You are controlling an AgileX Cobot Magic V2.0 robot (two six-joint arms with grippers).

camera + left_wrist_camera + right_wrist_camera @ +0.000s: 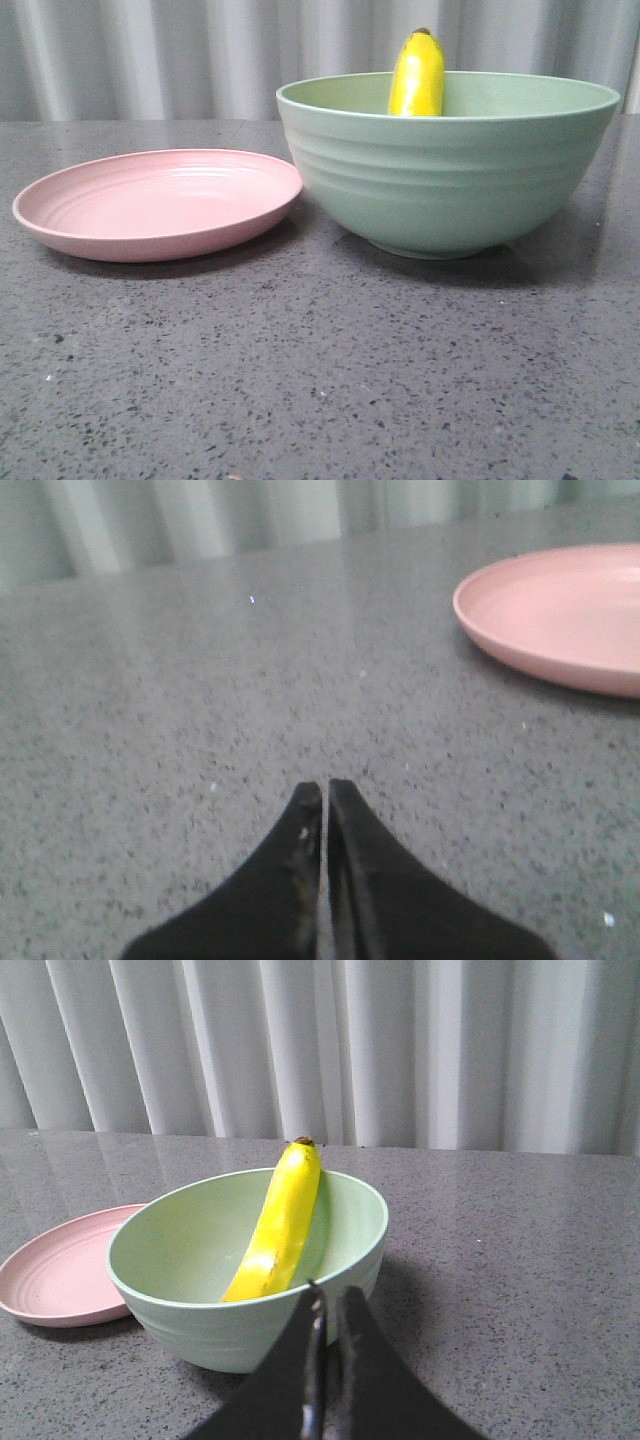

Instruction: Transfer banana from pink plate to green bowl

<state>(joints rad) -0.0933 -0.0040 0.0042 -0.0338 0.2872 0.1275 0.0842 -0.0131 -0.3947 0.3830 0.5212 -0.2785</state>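
Note:
The yellow banana (417, 75) leans inside the green bowl (440, 190), its dark tip above the far rim. It also shows in the right wrist view (280, 1225), resting against the bowl's (200, 1335) inner wall. The pink plate (150, 205) lies empty left of the bowl, touching or nearly touching it. It shows in the left wrist view (560, 615) and the right wrist view (55, 1275). My left gripper (326, 785) is shut and empty above bare table, away from the plate. My right gripper (331, 1292) is shut and empty, just short of the bowl's near rim. Neither gripper shows in the front view.
The dark speckled grey table (320, 370) stretches in front of the plate and bowl. A pale pleated curtain (200, 50) hangs behind the table's far edge.

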